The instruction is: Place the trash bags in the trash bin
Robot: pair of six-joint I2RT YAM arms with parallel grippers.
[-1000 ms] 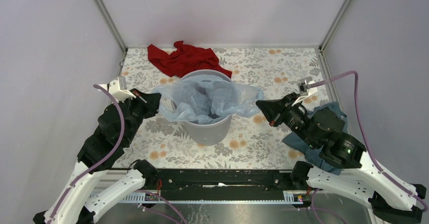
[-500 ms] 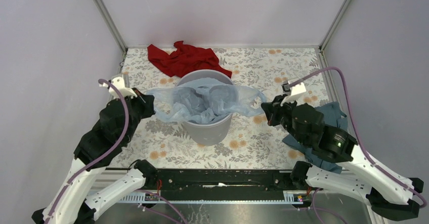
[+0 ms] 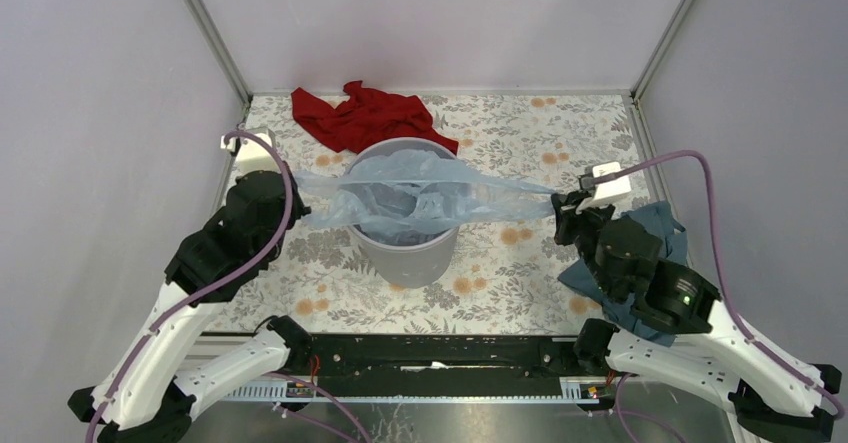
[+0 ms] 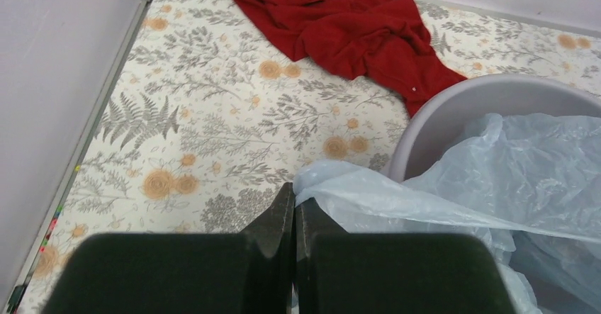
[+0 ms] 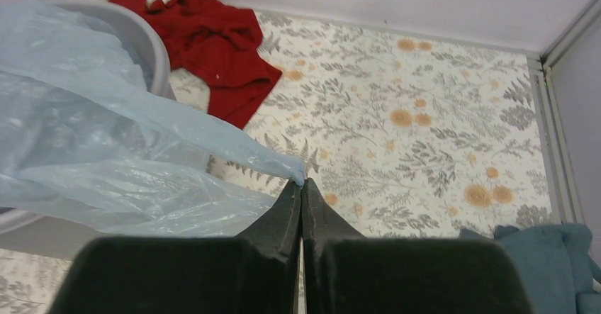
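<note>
pinching trash bag [image 3: 405, 191], taut over bin [image 3: 410, 259]

— What does the left gripper [image 4: 294, 211] pinch?
— An edge of the pale blue trash bag [image 4: 489, 165], jaws pressed together.
— And the rest of it?
— It spills over the rim of the grey trash bin [image 4: 453, 108]. A red cloth [image 4: 347, 27] lies just behind, on the floral table [image 4: 191, 115].
</note>
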